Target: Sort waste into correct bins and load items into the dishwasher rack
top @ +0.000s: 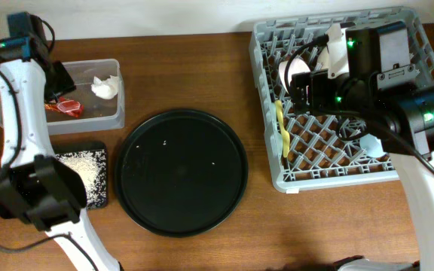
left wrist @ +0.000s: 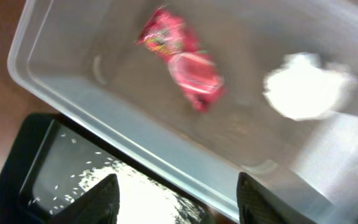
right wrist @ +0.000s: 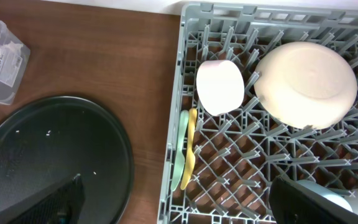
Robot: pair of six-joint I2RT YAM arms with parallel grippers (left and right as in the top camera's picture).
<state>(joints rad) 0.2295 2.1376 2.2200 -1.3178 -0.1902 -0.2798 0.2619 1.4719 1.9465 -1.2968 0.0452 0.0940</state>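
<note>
In the left wrist view the clear tub holds the red snack wrapper, which is blurred, and the crumpled white tissue. My left gripper hangs open above the tub's near wall with nothing between its fingers. Loose rice lies in the shallow black tray. The grey rack carries the white cup, the pinkish-white bowl, the mint utensil and the yellow utensil. A light blue cup sits at the rack's right. My right gripper is open and empty over the rack's left edge.
The large round black tray lies between the bins and the rack, with a few stray grains on it. The left arm stretches along the table's left side. Bare wooden table shows behind the round tray.
</note>
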